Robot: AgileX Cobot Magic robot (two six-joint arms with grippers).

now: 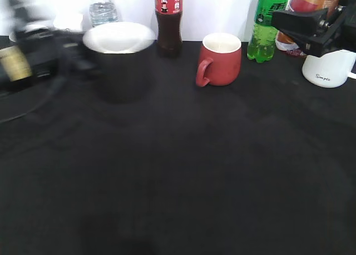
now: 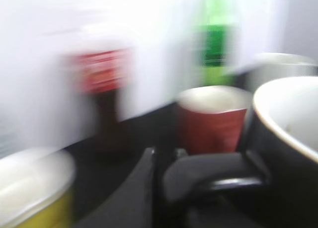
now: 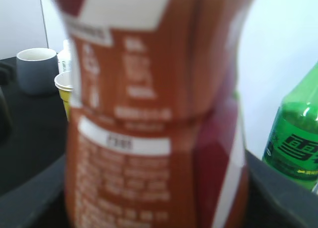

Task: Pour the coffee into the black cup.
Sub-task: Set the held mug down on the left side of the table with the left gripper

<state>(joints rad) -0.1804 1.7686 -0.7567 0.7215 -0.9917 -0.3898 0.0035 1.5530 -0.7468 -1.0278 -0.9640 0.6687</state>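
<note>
Right gripper [image 1: 311,30] sits at the far right edge of the black-clothed table [image 1: 194,171], jaws clamped on the small clear plastic coffee bottle w/ orange-red-white label [image 3: 154,118], held upright just beside the green soda bottle [image 1: 268,23]. Wide glossy black cup w/ white inside [image 1: 119,58] is held in the air left of centre, by the left gripper. Left gripper [image 1: 33,55] is blurred beside it; its jaws are nearly closed, gripping the cup.
</note>
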